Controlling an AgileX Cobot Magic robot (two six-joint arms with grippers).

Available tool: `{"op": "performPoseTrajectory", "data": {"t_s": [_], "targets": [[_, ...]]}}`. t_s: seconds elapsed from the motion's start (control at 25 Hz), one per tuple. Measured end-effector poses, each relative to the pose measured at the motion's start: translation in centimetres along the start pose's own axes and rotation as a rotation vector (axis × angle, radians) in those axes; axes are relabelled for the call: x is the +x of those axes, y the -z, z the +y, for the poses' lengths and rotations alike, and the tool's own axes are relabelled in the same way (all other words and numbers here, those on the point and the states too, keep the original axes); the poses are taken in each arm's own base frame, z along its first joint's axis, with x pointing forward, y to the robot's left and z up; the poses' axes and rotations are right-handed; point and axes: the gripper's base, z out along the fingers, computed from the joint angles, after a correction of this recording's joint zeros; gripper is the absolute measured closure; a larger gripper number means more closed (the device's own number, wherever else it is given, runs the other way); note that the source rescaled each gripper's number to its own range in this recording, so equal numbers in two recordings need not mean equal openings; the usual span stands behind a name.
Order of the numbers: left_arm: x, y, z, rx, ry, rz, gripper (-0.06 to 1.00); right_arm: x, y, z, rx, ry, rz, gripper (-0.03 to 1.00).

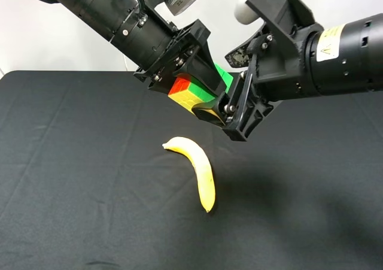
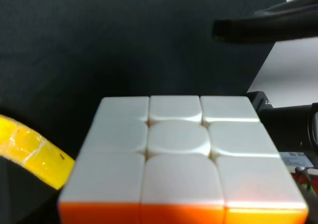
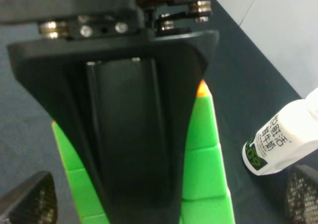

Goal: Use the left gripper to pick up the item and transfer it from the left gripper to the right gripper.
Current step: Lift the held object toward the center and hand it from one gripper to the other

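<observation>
Exterior high view: the left gripper (image 1: 206,99) reaches in from the upper left and holds the puzzle cube (image 1: 190,93) in the air above the black table (image 1: 72,180). Its jaws are clamped on the cube, one above and one below. Red, yellow and green faces show between them.

The right gripper (image 1: 230,96) comes in from the right on the bulky arm with the yellow warning label (image 1: 328,42). Its jaws are spread apart, one above and one below the far side of the cube, bracketing it and the tip of the left gripper. I cannot tell whether they touch the cube.

A yellow banana (image 1: 194,168) lies on the table below the two grippers, well apart from them.

The left wrist view shows the cube close up, with a white face towards the camera and an orange face along the near edge. The banana is beside it and a black finger of the right gripper is beyond.

In the right wrist view the textured pads (image 3: 27,201) sit wide apart at either side. Between them a black jaw of the left gripper lies across the cube's green face. A white bottle (image 3: 278,144) with green and black print stands out against the dark table.
</observation>
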Motion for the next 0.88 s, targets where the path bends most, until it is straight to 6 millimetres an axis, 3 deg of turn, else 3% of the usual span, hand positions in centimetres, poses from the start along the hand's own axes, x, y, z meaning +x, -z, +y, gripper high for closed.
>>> {"op": "performPoseTrajectory", "data": {"t_s": [0.88], "targets": [[-0.1,0.0,-0.2,0.019,0.006,-0.01,0.94,0.5,-3.1,-0.1,0.024,-0.005,-0.014,-0.03]]}}
